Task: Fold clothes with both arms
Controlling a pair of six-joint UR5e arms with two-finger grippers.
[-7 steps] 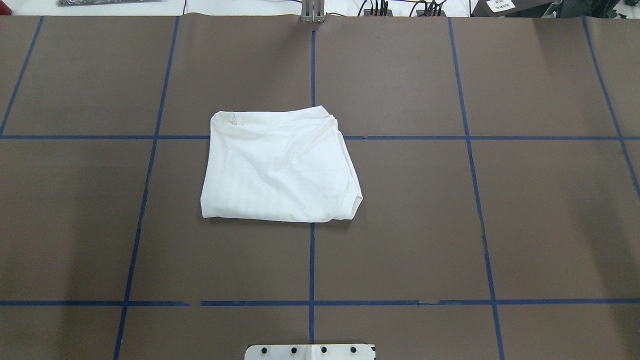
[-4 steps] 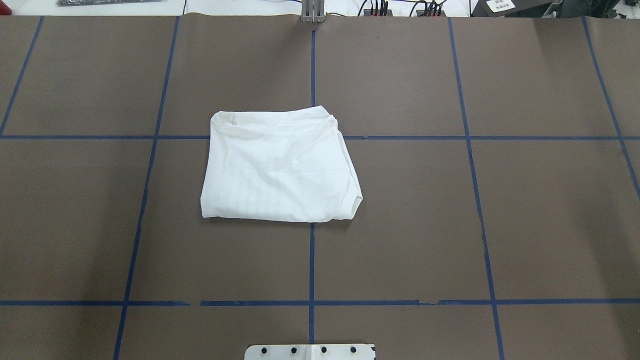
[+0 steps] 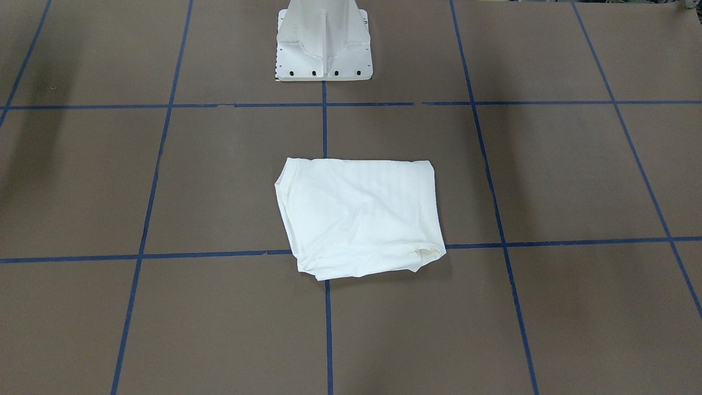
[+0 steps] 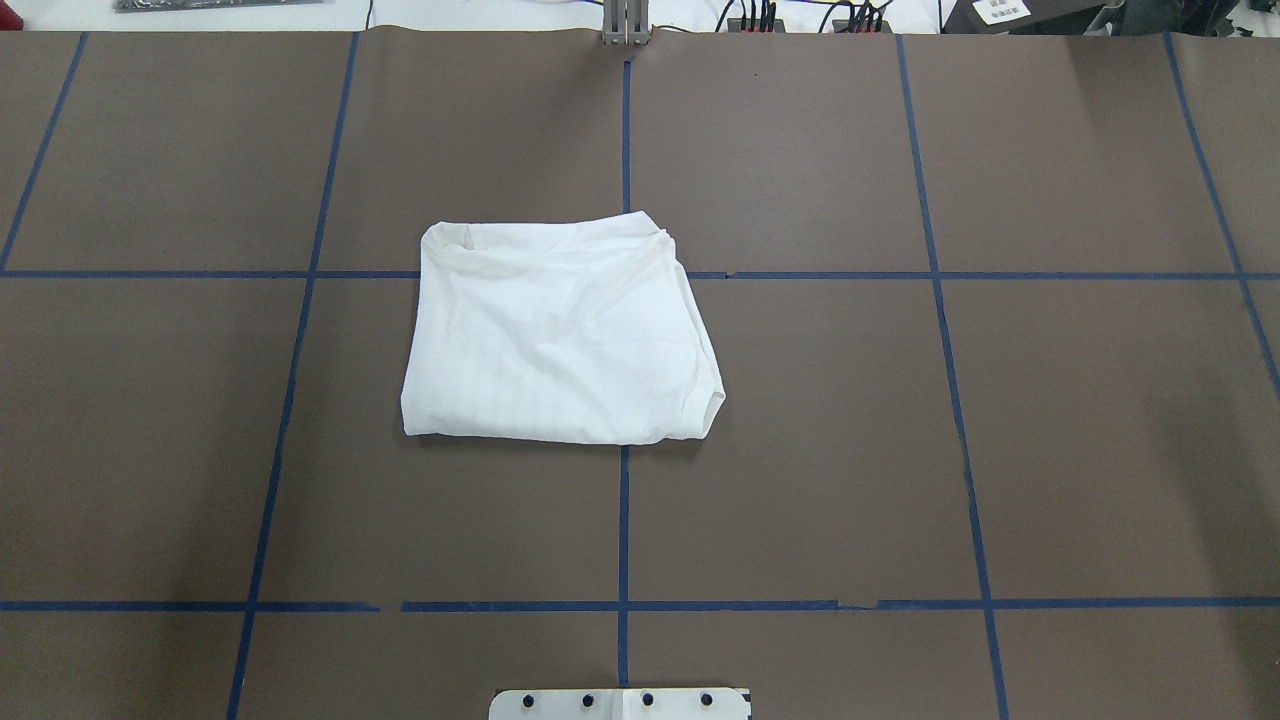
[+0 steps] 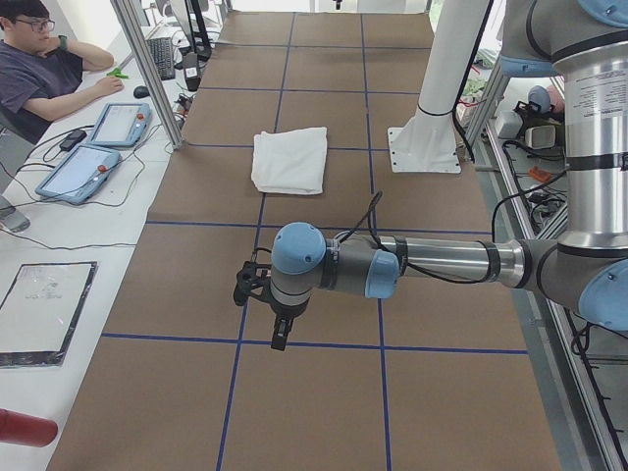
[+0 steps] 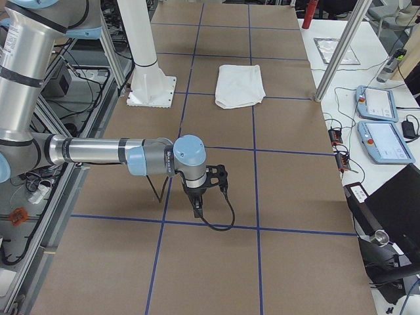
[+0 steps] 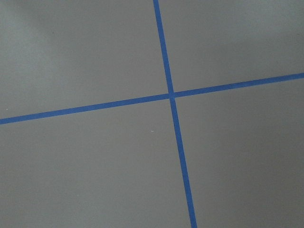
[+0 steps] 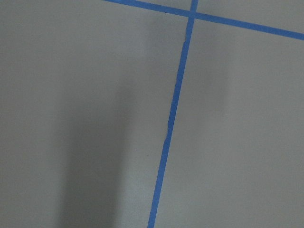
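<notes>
Lying far from left end effector (image 5: 280, 339) and right end effector (image 6: 196, 210) (openness: cannot tell) is the T-shirt (image 4: 560, 330).

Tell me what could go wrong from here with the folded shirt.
The T-shirt fold looks loose: a hemmed edge gapes at one corner, so it might spring open. If the left gripper or right gripper comes in, it could drag the top layer.

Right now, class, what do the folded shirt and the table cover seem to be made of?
Folded shirt: soft white fabric, probably cotton knit, matte; it wrinkles and shows a hemmed edge. Table cover: brown matte sheet, perhaps paper; flat, with blue tape lines.
</notes>
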